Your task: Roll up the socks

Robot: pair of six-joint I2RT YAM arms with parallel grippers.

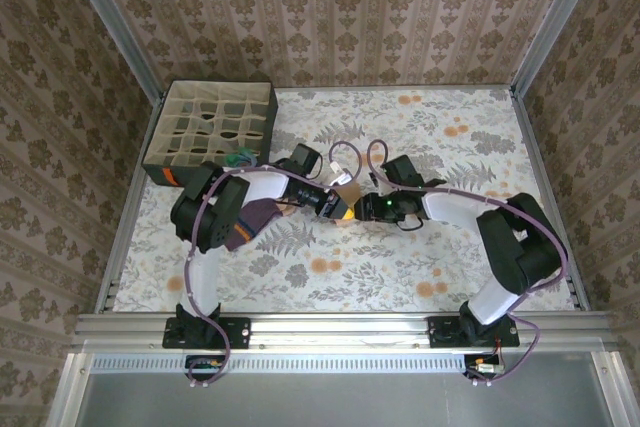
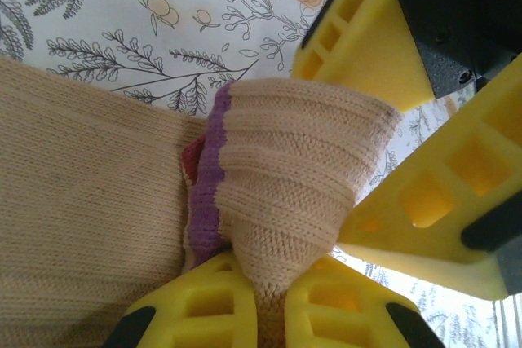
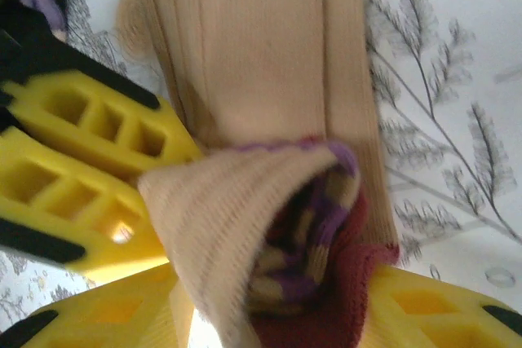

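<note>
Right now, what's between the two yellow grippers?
A sock: its tan end with a purple seam bridges them. The left gripper pinches it, and it reaches into the open right gripper. The left wrist view shows this.

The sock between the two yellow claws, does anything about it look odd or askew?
Yes. The tan sock cuff is pulled into a skewed cone: the left gripper pinches one end while the other sits between the right gripper's spread fingers. Purple and maroon knit shows inside its mouth. Nothing looks torn.
</note>
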